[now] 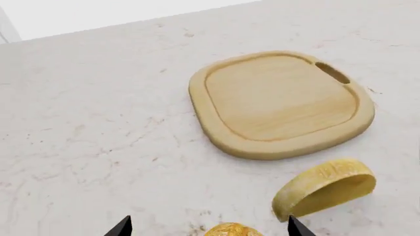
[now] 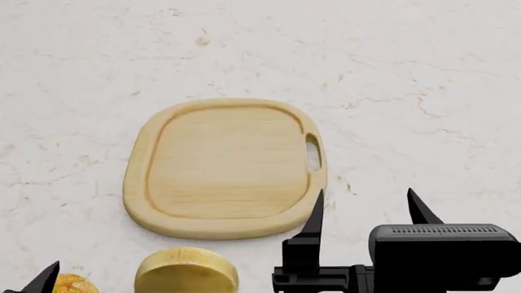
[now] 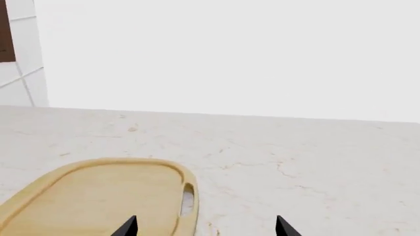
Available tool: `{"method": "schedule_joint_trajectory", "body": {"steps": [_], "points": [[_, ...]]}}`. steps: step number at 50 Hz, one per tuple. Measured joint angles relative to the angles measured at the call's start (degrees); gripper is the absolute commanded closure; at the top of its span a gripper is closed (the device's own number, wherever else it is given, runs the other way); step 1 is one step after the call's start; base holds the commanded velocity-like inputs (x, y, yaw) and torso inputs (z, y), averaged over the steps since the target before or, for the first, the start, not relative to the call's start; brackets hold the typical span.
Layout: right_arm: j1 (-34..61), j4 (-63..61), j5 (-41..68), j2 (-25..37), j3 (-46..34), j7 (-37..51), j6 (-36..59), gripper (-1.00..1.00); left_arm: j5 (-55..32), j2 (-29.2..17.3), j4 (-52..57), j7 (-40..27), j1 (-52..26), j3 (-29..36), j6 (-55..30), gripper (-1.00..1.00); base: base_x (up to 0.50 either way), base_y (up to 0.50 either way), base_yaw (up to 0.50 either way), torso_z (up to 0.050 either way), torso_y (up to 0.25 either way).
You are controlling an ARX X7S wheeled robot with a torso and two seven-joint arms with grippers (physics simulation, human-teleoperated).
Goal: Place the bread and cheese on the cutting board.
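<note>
The cutting board [image 2: 224, 168] lies bare on the marble counter, slot handle to the right. It also shows in the left wrist view [image 1: 282, 103] and the right wrist view [image 3: 98, 196]. The cheese [image 2: 185, 270] sits on the counter just in front of the board's near edge, and the left wrist view shows it too [image 1: 325, 189]. The bread [image 2: 73, 285] lies left of the cheese at the view's bottom edge. My left gripper [image 1: 210, 229] is open, its jaws spread on either side of the bread [image 1: 231, 230] without touching it. My right gripper [image 2: 366, 210] is open and empty by the board's near right corner.
The white marble counter [image 2: 407, 73] stretches beyond and to the right of the board. A white wall [image 3: 229, 54] rises behind the counter's far edge, with tiles [image 3: 19, 73] at its left.
</note>
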Motion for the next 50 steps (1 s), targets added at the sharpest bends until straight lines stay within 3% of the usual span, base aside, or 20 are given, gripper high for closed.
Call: {"method": "schedule_joint_trajectory", "body": {"steps": [17, 50], "points": [[-0.91, 1.27, 0.33, 0.44, -0.11, 0.12, -1.00, -1.00, -9.23, -3.61, -7.04, -4.12, -5.11, 10.87, 1.99, -1.00, 0.00, 0.00, 0.00, 0.000, 0.000], [-1.76, 2.26, 2.75, 0.65, 1.75, 0.15, -1.62, -1.00, 4.44, 0.84, -11.83, 1.92, 0.83, 17.66, -5.01, -1.00, 0.00, 0.00, 0.00, 0.000, 0.000]]}}
